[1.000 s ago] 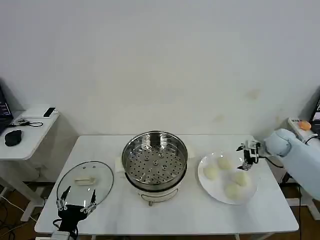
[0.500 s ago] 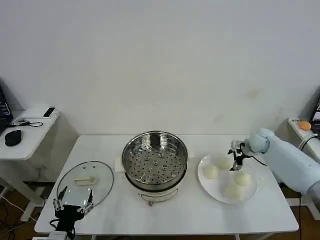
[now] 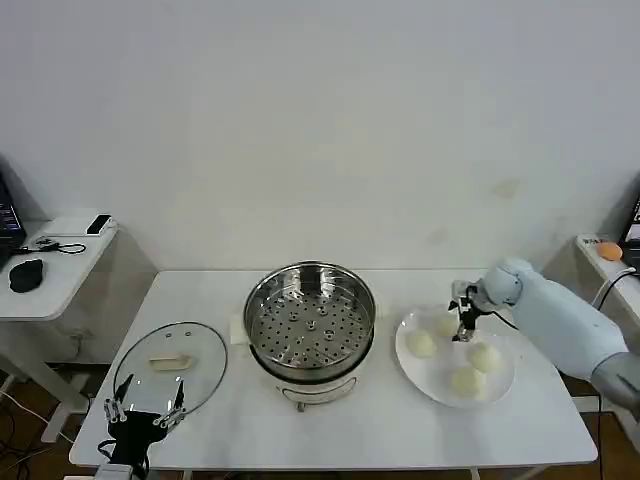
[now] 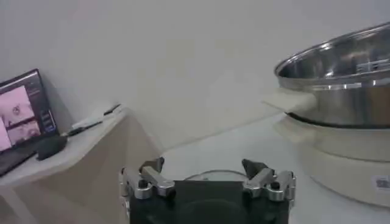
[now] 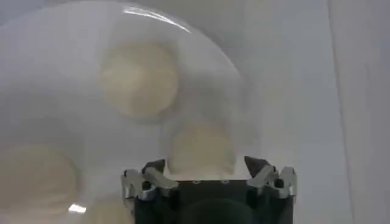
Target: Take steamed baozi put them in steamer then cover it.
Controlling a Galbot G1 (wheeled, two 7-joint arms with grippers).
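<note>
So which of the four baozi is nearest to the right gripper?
The rear baozi on the plate, directly under the open right gripper; the other three lie nearer the robot.

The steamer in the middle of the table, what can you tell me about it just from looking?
The steamer is a round pot of shiny metal, open on top, with a flat tray full of small holes inside and nothing lying on it. It stands upright on a white base near the middle of the white table. The glass lid lies apart on its left, the plate of buns on its right. No claw touches it.
</note>
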